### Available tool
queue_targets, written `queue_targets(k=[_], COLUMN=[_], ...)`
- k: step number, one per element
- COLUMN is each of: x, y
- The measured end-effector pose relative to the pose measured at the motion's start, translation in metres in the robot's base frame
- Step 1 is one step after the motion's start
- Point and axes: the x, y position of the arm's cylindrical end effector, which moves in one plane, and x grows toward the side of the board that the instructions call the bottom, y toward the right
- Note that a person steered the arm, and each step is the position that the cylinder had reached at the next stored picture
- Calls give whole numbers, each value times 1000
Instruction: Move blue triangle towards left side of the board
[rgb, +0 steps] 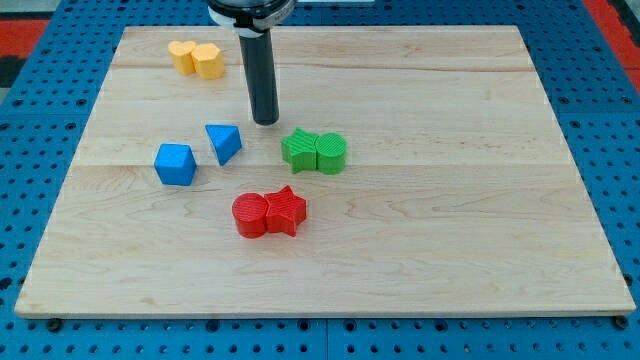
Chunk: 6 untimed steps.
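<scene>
The blue triangle (224, 142) lies on the wooden board (450, 230), left of centre. A blue cube (175, 164) sits just to its left and a little lower in the view. My tip (266, 121) rests on the board just up and to the right of the blue triangle, with a small gap between them. The dark rod rises from it toward the view's top.
Two yellow blocks (196, 58) touch each other near the top left. A green star (299, 150) and a green cylinder (331, 153) sit together right of my tip. A red cylinder (250, 215) and a red star (286, 210) sit together below the triangle.
</scene>
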Motion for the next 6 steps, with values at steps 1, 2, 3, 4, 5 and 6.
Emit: queue_targets(k=[1,2,3,4,5,6], x=[22,29,34,49,60,56], y=[-16,-57,-82,-113,-137,-96])
